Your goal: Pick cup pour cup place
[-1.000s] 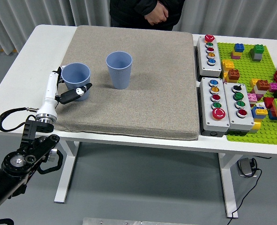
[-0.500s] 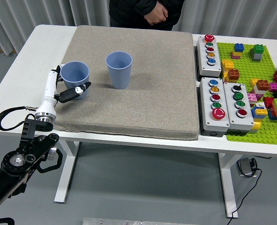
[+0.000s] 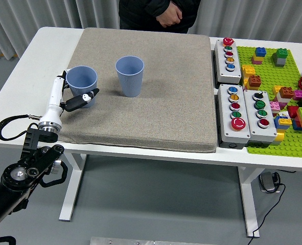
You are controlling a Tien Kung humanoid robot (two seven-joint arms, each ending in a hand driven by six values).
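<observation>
Two blue cups stand on the grey mat (image 3: 156, 102). The left cup (image 3: 82, 80) is near the mat's left edge, and the ribbed cup (image 3: 130, 75) stands upright to its right, apart from it. My left hand (image 3: 73, 91) comes in from the lower left on a white forearm and grips the left cup. Its thumb (image 3: 83, 99) presses the near wall and the other fingers (image 3: 63, 79) wrap the cup's left side. The cup stays upright, low over the mat. My right arm is out of sight.
Three grey button boxes (image 3: 235, 115) lie right of the mat. A green baseplate (image 3: 273, 76) with several toy bricks fills the table's right end. A person stands at the far edge with hands (image 3: 170, 15) clasped. A black cable loops out to the left of my left wrist.
My left hand and the left cup have shifted slightly left and away from me together. The ribbed cup and the person have not moved.
</observation>
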